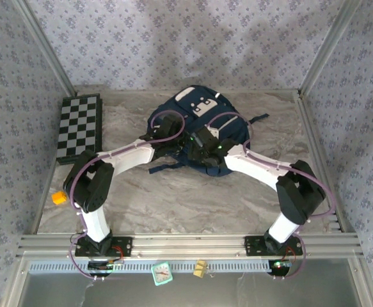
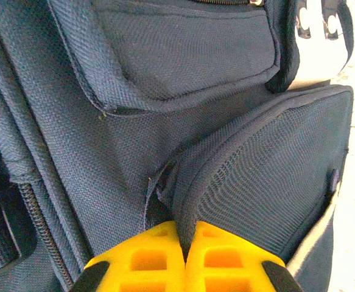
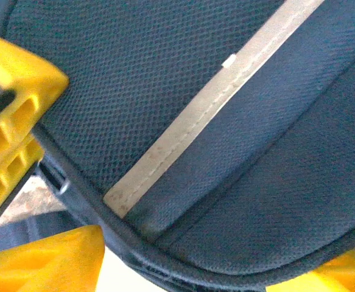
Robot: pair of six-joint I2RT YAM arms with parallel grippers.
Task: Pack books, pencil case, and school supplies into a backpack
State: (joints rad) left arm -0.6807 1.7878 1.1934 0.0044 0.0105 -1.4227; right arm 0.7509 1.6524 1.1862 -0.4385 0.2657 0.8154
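- Marbled table (image 1: pixel 173 198) — an orange block (image 1: pixel 59 197) is left unpacked, well apart from the backpack (image 1: pixel 234 131).
- Backpack fabric is pinched by the left gripper (image 2: pixel 183 237); the right gripper (image 3: pixel 183 274) is spread wide.

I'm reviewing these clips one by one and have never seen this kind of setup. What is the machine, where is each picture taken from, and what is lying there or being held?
Two robot arms are bolted at the near edge of a table. The top picture looks down from above and behind them. The other two come from a camera on each wrist. On the table lie a navy backpack, a chequered board and a small orange block. The left fingers are shut, pinching a seam of the backpack. The right fingers stand apart at the backpack's edge, apparently gripping nothing.
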